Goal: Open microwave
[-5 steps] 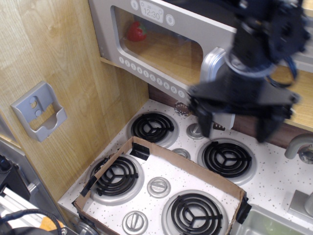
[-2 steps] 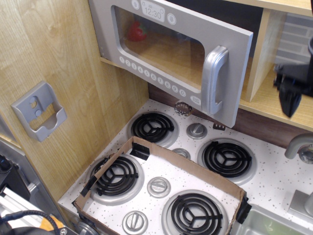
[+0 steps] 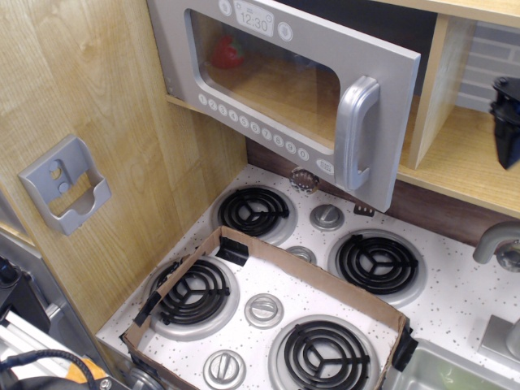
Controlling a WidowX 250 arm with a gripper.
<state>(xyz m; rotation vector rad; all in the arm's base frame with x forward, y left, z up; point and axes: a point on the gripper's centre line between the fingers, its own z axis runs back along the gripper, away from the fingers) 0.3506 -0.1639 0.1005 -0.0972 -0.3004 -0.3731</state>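
The microwave point(image 3: 284, 89) sits on a wooden shelf above the stove point(image 3: 325, 276). Its long door hangs ajar, swung outward, with the handle point(image 3: 355, 134) at its right end. Inside lies something red point(image 3: 227, 52), perhaps a strawberry. The gripper point(image 3: 508, 122) barely shows at the right edge; its jaws cannot be made out.

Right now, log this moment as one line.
microwave: door swung open | loop handle: free | gripper: at right edge, clear of door, state unclear
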